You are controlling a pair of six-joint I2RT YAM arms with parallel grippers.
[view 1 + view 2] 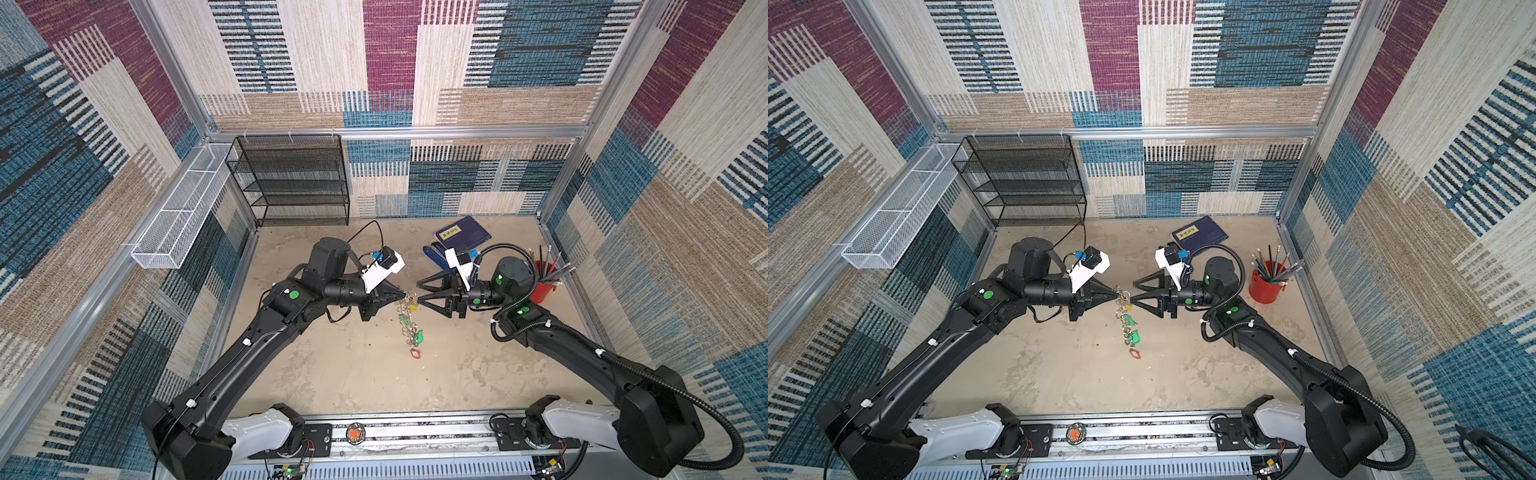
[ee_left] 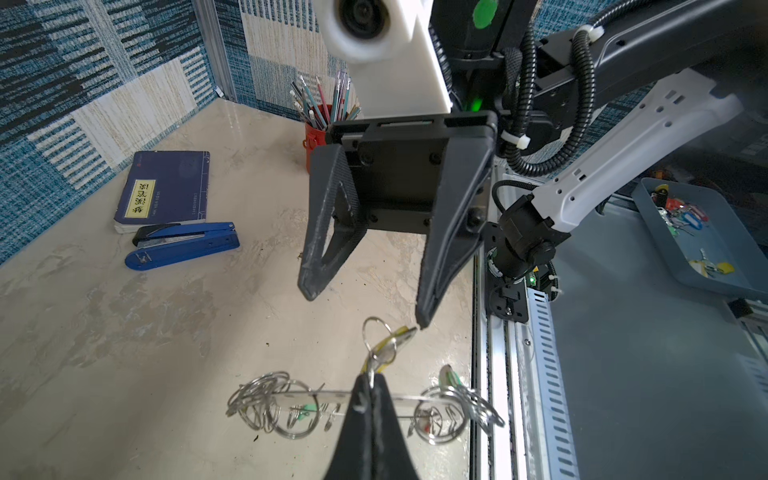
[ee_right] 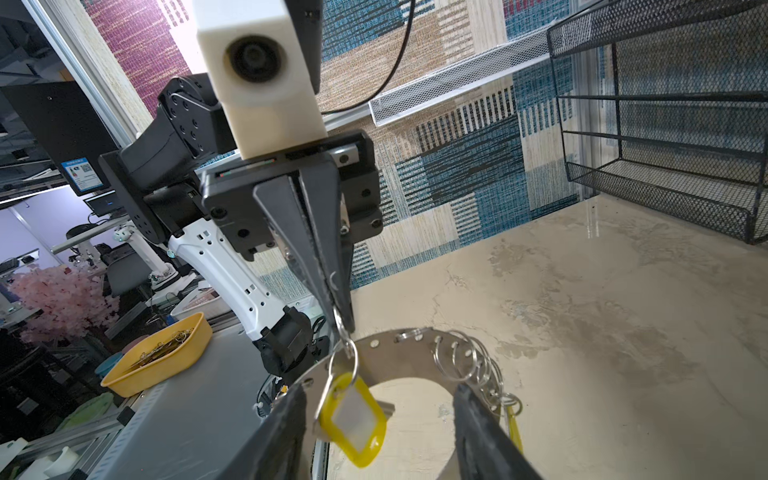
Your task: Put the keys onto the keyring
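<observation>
The keyring [image 1: 405,320] [image 1: 1127,322] hangs above the table's middle, a grey metal disc [image 3: 399,353] with several split rings [image 3: 469,361] round its rim. My left gripper [image 1: 402,295] [image 1: 1116,291] [image 2: 371,376] is shut on one split ring at the disc's top edge. From that ring hangs a key with a yellow tag [image 3: 353,415] [image 2: 390,340] [image 1: 412,308]. Green tags [image 1: 417,336] and a red tag [image 1: 415,354] hang lower on the disc. My right gripper [image 1: 419,292] [image 1: 1133,291] [image 3: 378,388] is open. The yellow tag dangles between its fingers, and they are not closed on it.
A blue notebook [image 2: 166,187], a blue stapler [image 2: 183,245] and a red cup of pencils [image 1: 1266,282] stand at the back right. A black mesh shelf [image 1: 291,183] stands at the back left, a white mesh basket [image 1: 178,216] on the left wall. A grey tray of keys [image 2: 706,232] sits off the table.
</observation>
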